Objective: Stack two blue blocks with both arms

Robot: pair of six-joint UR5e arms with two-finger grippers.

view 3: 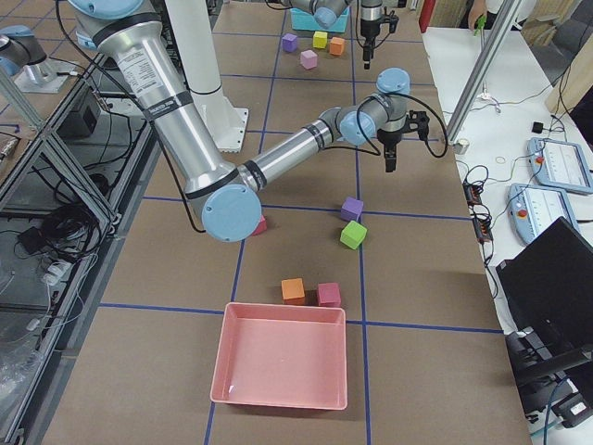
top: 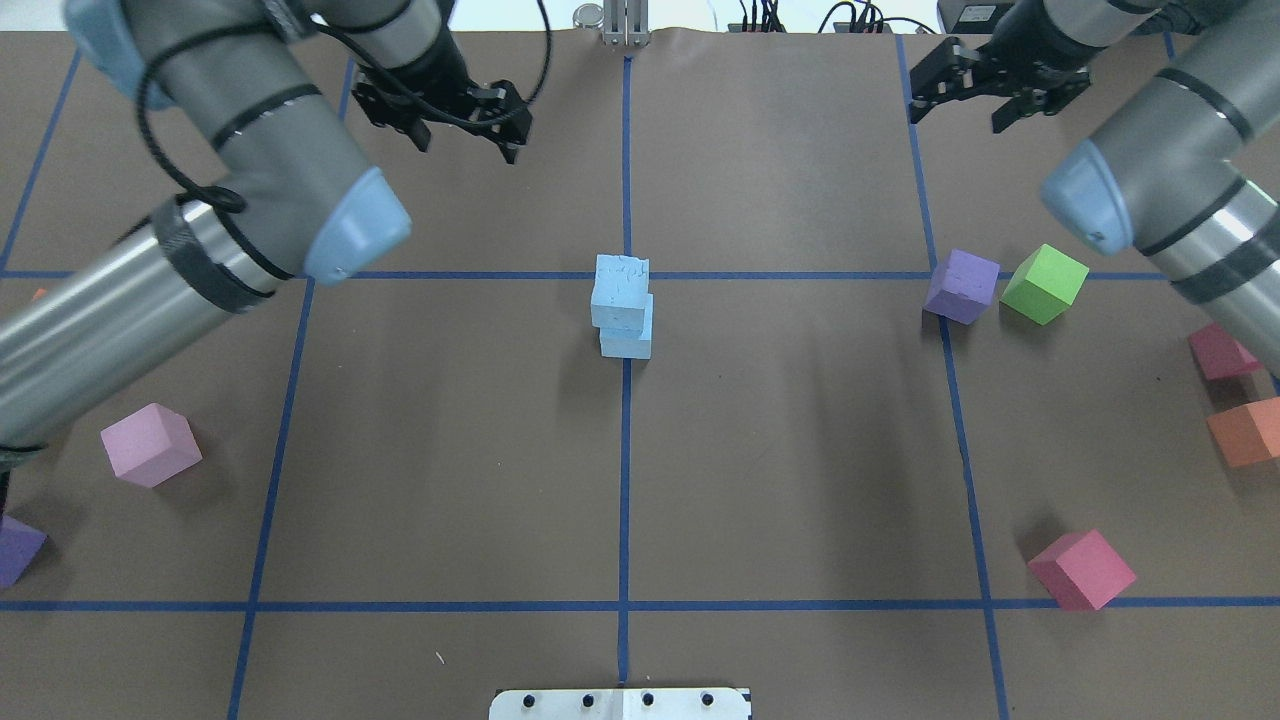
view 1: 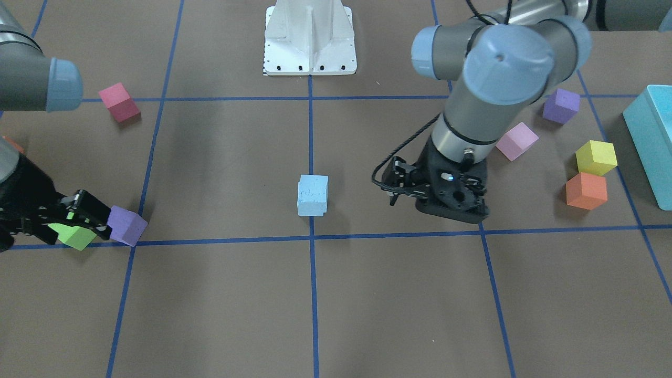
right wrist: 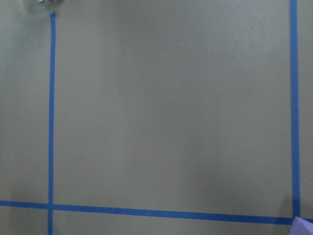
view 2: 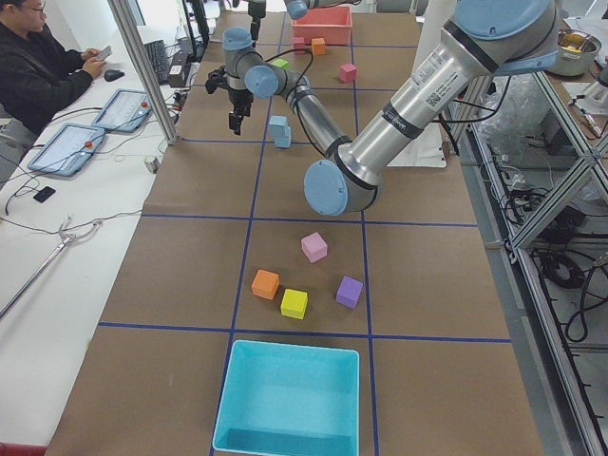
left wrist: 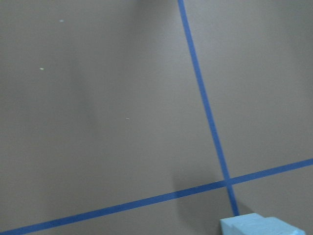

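The two blue blocks stand stacked at the table's centre, on a blue tape line. The top blue block (top: 621, 292) sits slightly askew on the bottom blue block (top: 628, 343). The stack also shows in the front view (view 1: 312, 195) and the left side view (view 2: 278, 130). My left gripper (top: 466, 140) is open and empty, raised beyond the stack to its left. My right gripper (top: 958, 112) is open and empty, raised at the far right, apart from the stack. A corner of the top block shows in the left wrist view (left wrist: 259, 225).
A purple cube (top: 961, 285) and a green cube (top: 1044, 283) lie below my right gripper. Magenta (top: 1082, 568), orange (top: 1245, 430) and pink (top: 150, 445) cubes lie scattered. A turquoise bin (view 2: 290, 399) and a pink tray (view 3: 283, 357) stand at the table's ends.
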